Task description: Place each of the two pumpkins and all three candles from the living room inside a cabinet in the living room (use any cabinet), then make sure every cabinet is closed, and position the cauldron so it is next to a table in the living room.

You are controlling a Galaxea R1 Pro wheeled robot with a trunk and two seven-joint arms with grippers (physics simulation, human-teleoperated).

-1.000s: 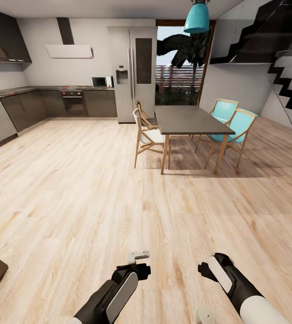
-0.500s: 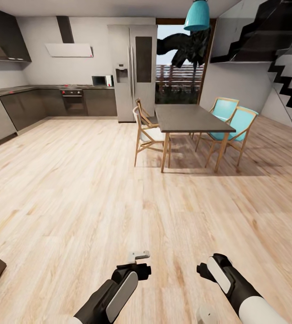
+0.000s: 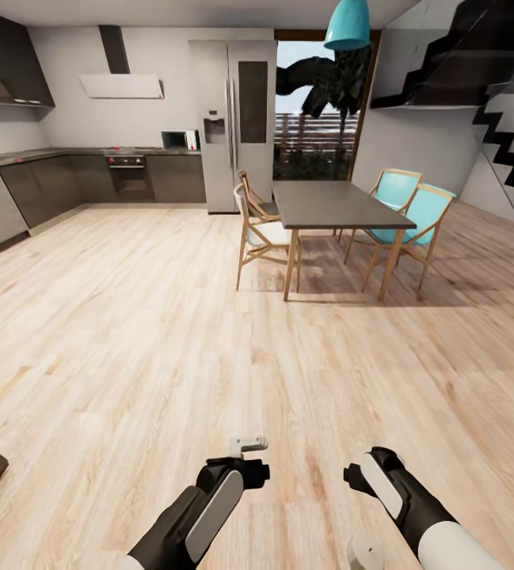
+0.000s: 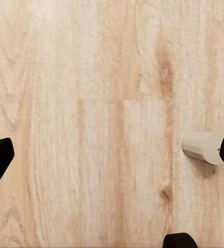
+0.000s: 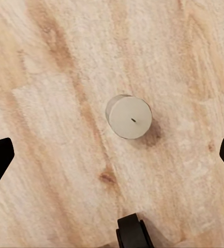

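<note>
A candle (image 5: 129,117) stands upright on the wood floor (image 3: 130,332), at the head view's bottom edge; the right gripper (image 5: 112,155) hangs spread wide above it; the left gripper (image 4: 112,155) gapes empty too.

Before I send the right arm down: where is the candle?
The candle stands upright on the wooden floor, under the open right gripper.

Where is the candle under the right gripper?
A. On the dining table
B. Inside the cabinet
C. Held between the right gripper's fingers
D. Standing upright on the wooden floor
D: the right wrist view looks down on the candle, wick end up, on the wooden floor, apart from the open right gripper.
</note>
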